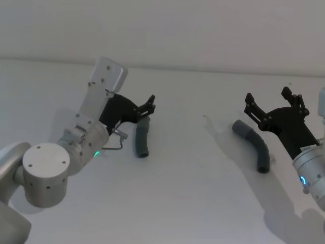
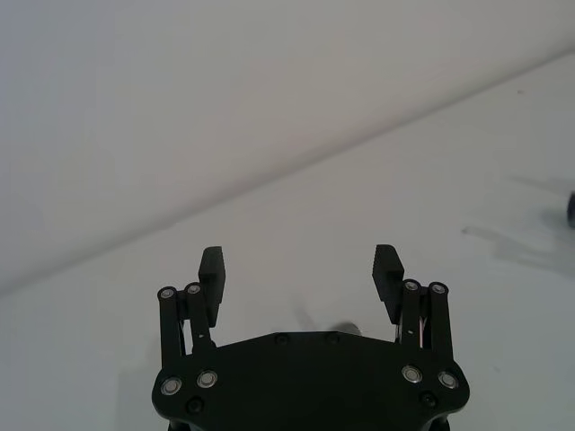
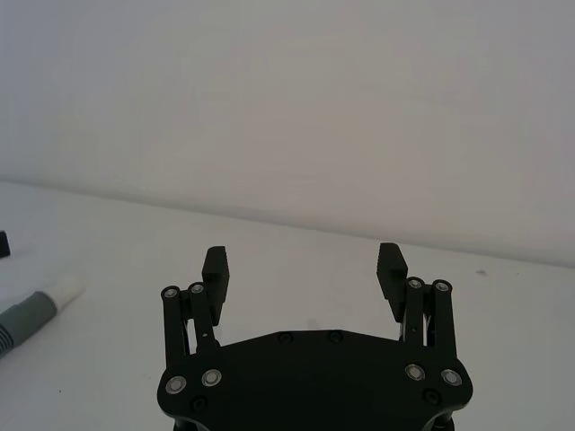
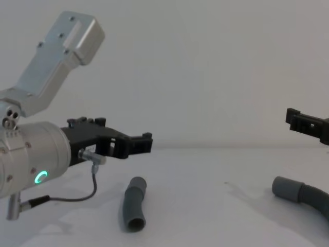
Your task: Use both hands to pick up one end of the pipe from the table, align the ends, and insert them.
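- Head view: short pipe piece (image 1: 141, 138) flat on bench (image 1: 193, 198), mid-left; long pipe piece (image 1: 254, 144) flat at right, well apart from it.
- Left end effector (image 1: 148, 107) wide open, near far end of short piece, not touching. Right end effector (image 1: 268, 96) wide open too, near far end of long piece, nothing held.
- Step in hand, prob.: reach & grasp, one piece per arm.
- To do well: come down w/ jaws across the pipe, centred before closing, just behind the smooth cuff so its mouth sticks out for mating. Avoid nudging; light pieces likely to roll.
- Chest view: gives height. Clear gap betw. left end effector and short piece; open cuff mouth (image 4: 135, 224) facing robot, unclear from head view.
- Right wrist view: adds smooth grey cuff on a pipe end, a detail head view leaves unclear.
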Controlling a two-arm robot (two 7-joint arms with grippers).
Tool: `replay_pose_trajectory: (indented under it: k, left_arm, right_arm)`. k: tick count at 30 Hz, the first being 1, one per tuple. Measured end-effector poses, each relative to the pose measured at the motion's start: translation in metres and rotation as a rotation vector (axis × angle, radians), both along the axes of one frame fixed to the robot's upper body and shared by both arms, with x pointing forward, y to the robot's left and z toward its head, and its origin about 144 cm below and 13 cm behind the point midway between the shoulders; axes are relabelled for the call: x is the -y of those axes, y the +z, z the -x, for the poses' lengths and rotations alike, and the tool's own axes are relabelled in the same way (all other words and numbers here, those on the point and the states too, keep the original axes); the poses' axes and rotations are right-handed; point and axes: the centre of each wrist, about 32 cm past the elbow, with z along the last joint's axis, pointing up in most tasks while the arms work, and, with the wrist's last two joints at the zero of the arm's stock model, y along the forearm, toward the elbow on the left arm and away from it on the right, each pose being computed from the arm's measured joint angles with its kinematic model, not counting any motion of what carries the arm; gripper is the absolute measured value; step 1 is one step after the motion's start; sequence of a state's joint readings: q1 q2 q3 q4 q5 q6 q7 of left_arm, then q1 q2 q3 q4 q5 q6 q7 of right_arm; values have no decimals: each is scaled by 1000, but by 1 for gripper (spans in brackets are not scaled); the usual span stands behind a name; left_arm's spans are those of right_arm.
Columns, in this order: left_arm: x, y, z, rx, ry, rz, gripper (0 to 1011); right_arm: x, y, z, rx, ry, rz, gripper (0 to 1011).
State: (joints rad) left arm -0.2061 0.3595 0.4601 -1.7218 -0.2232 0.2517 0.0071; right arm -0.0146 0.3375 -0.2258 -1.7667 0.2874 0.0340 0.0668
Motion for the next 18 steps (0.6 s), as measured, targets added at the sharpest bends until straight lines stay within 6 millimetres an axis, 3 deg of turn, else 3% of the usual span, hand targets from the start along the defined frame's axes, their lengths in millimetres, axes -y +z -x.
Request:
replay_pose_trajectory:
  k: [18]
  left_arm:
    - [29, 19, 31, -271, 79, -8, 1001]
  right_arm:
    - [0, 0, 0, 0, 0, 0, 1004]
